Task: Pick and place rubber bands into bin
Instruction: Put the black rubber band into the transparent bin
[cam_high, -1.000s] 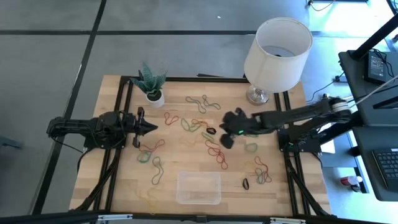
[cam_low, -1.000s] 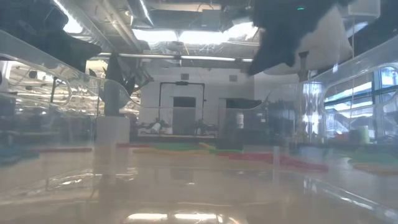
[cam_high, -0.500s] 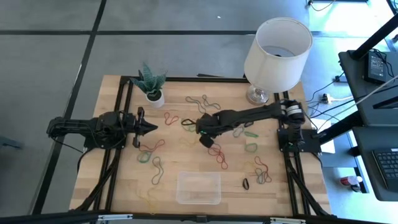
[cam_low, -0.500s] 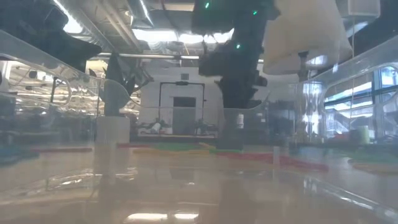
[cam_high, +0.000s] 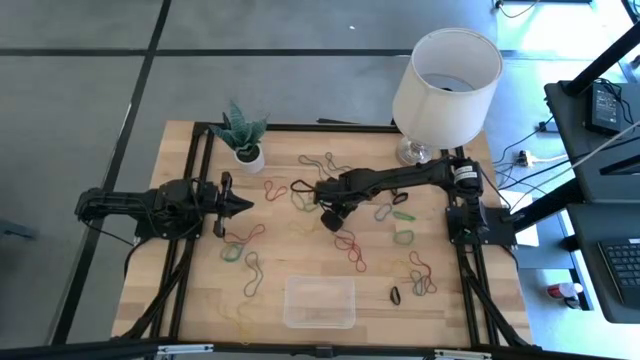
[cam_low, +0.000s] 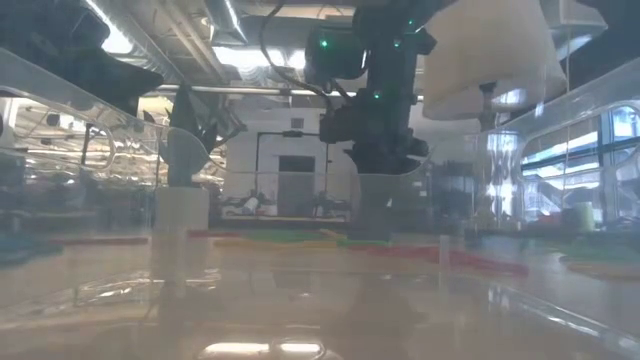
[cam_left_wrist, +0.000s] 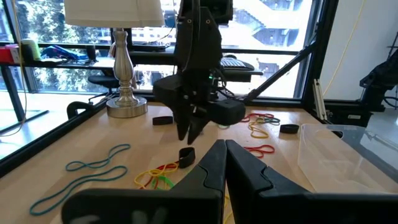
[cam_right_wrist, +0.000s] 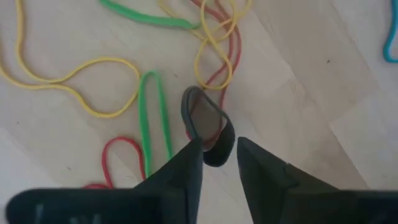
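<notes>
The right gripper (cam_high: 329, 213) hung low over the middle of the wooden table (cam_high: 190, 290), on the lamp (cam_high: 445, 75) side of the bin (cam_high: 320, 302) and well apart from it, its arm stretched across from the table's lamp-side edge. In the right wrist view its two dark fingers (cam_right_wrist: 186, 171) stood a narrow gap apart, tips pointing down at a black rubber band (cam_right_wrist: 202, 121) that lay flat on the wood; the near end of that loop lay in the gap between the fingertips, and whether the pads touched it could not be told. Around the black loop lay yellow, green and red bands, tangled and overlapping. The left wrist view showed the same gripper from the side, tips just above the black band on the table. The rest of the rubber bands (cam_high: 348, 246) lay scattered on the wood between the lamp and the bin, some just beside the bin's lamp-side corner, others nearer the small potted plant (cam_high: 243, 133). The bin stood at the table's front edge, far from the lamp; no band could be made out inside it. The left gripper (cam_high: 237, 206) waited at the plant side of the table, well away from the bin, its fingers pressed together with nothing between them.
</notes>
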